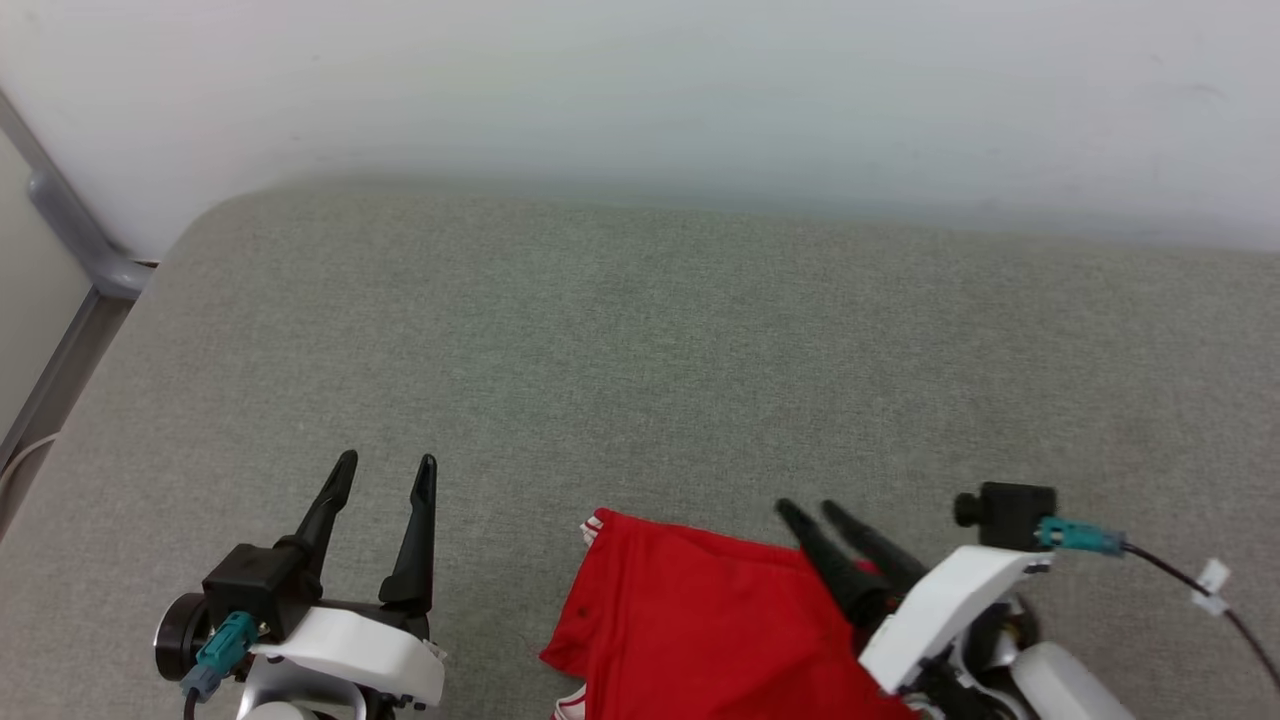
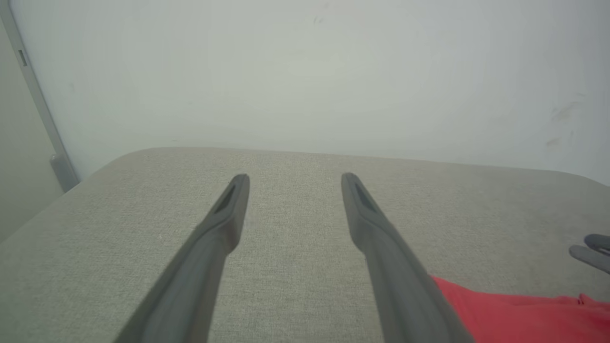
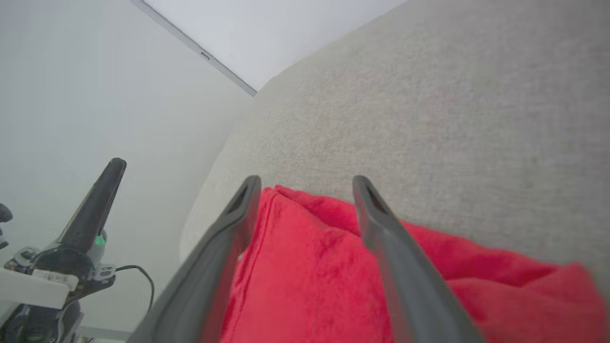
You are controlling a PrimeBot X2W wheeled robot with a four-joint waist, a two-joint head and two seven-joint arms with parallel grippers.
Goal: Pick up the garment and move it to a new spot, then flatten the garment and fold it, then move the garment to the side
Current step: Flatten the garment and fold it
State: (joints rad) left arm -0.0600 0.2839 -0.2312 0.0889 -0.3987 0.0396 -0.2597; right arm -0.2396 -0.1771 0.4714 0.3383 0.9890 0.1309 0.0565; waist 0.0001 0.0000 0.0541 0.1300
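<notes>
Garment (image 1: pixel 680 620) located beneath right tool (image 1: pixel 808 510), jaws spread, nothing gripped; left tool (image 1: pixel 386 462) likewise spread, farther off.

A bright red garment (image 1: pixel 690 620), plain apart from a narrow white-and-red striped trim (image 1: pixel 593 528) at one corner, lies on a worktop (image 1: pixel 640 340) covered in a flecked grey-green weave. Behind it is a pale off-white wall (image 1: pixel 640 90). The left tool (image 1: pixel 386 462) and the right tool (image 1: pixel 808 507) each have black fingers (image 1: pixel 415 545) on a glossy white wrist shell (image 1: pixel 350 650). A teal plug (image 1: pixel 225 645) sits at the left wrist, and a second teal plug (image 1: pixel 1078 538) joins the right wrist's black camera block (image 1: pixel 1010 512).
</notes>
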